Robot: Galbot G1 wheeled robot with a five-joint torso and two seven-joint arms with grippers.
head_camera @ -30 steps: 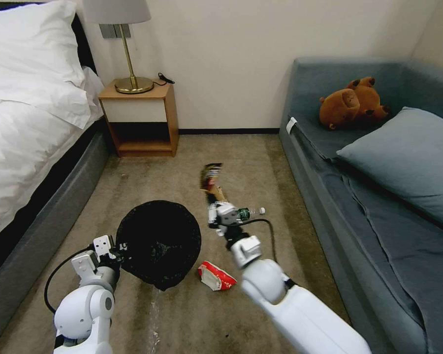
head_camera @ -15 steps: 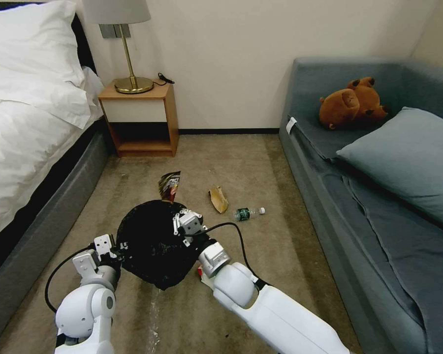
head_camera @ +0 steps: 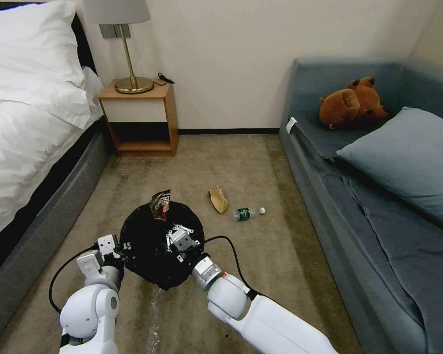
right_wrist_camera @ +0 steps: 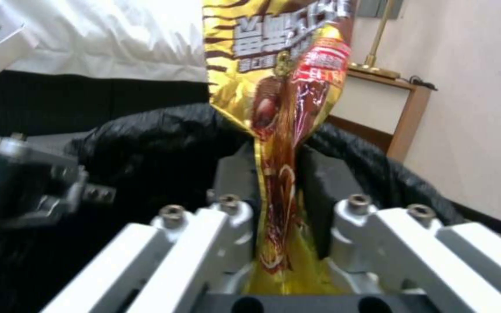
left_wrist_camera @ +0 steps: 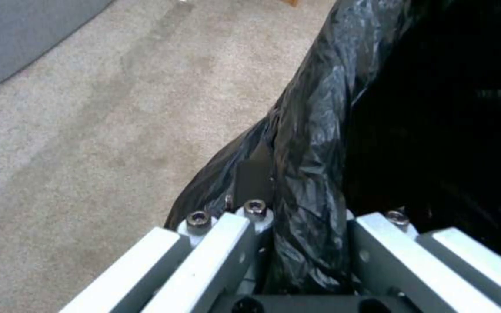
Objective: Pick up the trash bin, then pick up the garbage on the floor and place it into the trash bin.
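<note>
The trash bin [head_camera: 147, 246], lined with a crinkly black bag, hangs tilted just above the carpet. My left gripper [head_camera: 124, 247] is shut on its near-left rim. In the left wrist view the bag-covered rim [left_wrist_camera: 320, 130] runs between that gripper's [left_wrist_camera: 302, 204] fingers. My right gripper [head_camera: 167, 225] hovers over the bin's opening, starting to open around a long yellow-brown snack packet [head_camera: 160, 204] that stands upright. In the right wrist view the packet [right_wrist_camera: 279, 65] is between that gripper's fingers, with the bin rim [right_wrist_camera: 146, 126] behind it. A tan paper scrap [head_camera: 218, 198] and a small clear bottle [head_camera: 248, 213] lie on the carpet beyond.
A bed [head_camera: 24, 123] lines the left side and a grey sofa [head_camera: 379, 196] the right. A wooden nightstand [head_camera: 140, 118] with a lamp stands against the far wall. Open carpet lies between the bed and the sofa.
My right arm swung left, carrying the snack packet from above the floor litter to over the bin's opening, then lowered it. The left gripper and bin barely moved.
</note>
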